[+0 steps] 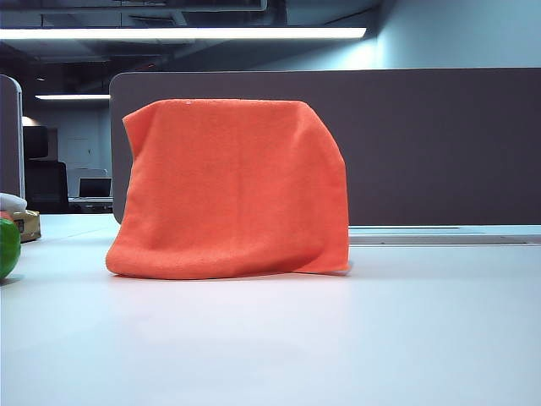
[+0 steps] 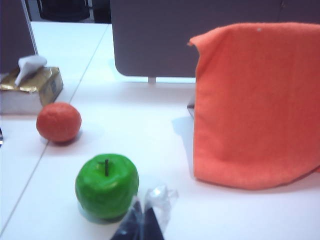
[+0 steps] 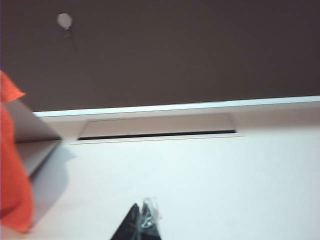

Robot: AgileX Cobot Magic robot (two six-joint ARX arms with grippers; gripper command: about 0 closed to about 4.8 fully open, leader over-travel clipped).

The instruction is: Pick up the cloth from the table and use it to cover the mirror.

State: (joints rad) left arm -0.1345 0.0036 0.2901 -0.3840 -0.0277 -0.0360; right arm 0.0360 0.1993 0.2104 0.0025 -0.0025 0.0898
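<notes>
Cloth fuzzy orange, draped over mirror, left pincer together, right pincer together

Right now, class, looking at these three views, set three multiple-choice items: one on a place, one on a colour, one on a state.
1. Where is the cloth?
A. Draped over the upright mirror
B. Folded flat on the table
C. Held in a gripper

2. What colour is the apple?
A. Red
B. Green
C. Yellow

3. How do the left gripper and right gripper stand?
A. Both open
B. Both shut, empty
C. Left one shut on the orange

Key: A, the cloth hangs over an upright panel down to the table; B, its skin is bright green; B, the fingertips meet, nothing is between them.
</notes>
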